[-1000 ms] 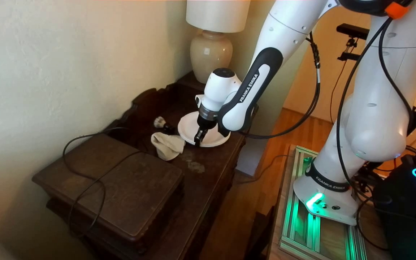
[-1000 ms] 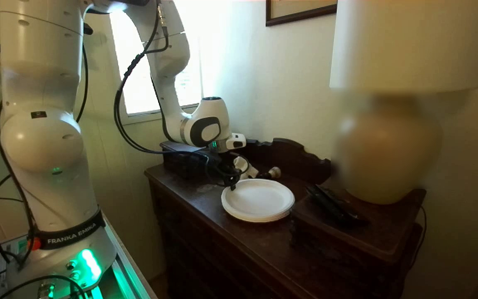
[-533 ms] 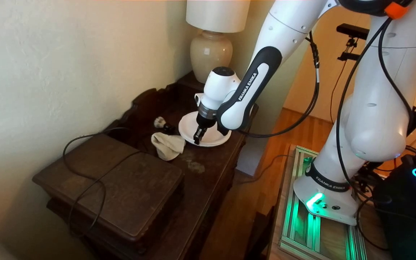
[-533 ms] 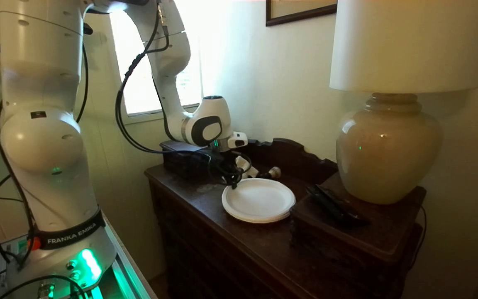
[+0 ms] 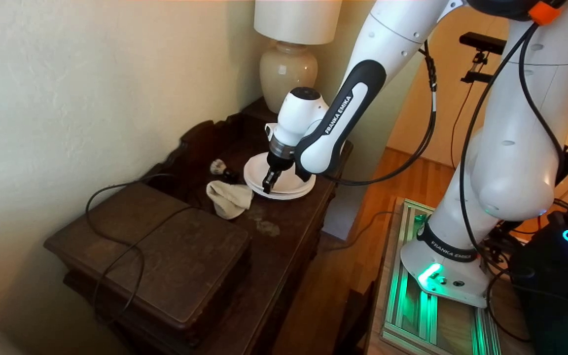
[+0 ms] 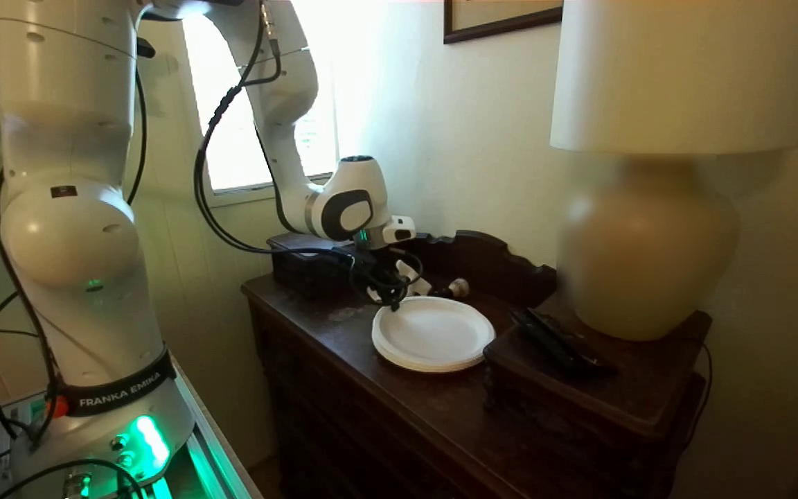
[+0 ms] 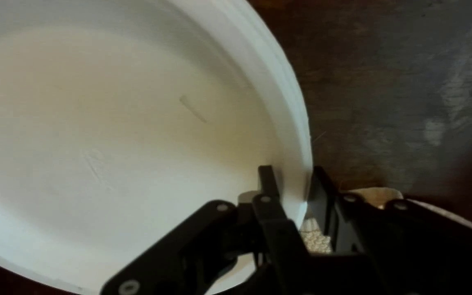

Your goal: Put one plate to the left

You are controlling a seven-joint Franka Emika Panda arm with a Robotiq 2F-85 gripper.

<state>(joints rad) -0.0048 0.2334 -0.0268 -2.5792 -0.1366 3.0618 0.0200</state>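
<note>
Dresser (image 5: 269,251): dark wood beneath the jaws
Upper plate (image 7: 137,123): over the lower plate (image 5: 284,196), its rim between the jaws
Gripper (image 7: 292,168): we see the jaws closing on that rim, one finger inside, one outside
Cloth (image 5: 230,198): near the jaws

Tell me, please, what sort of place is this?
Probably a room in a home, perhaps a bedroom: it has a carved, dark wooden dresser, a big table lamp and a picture frame.
</note>
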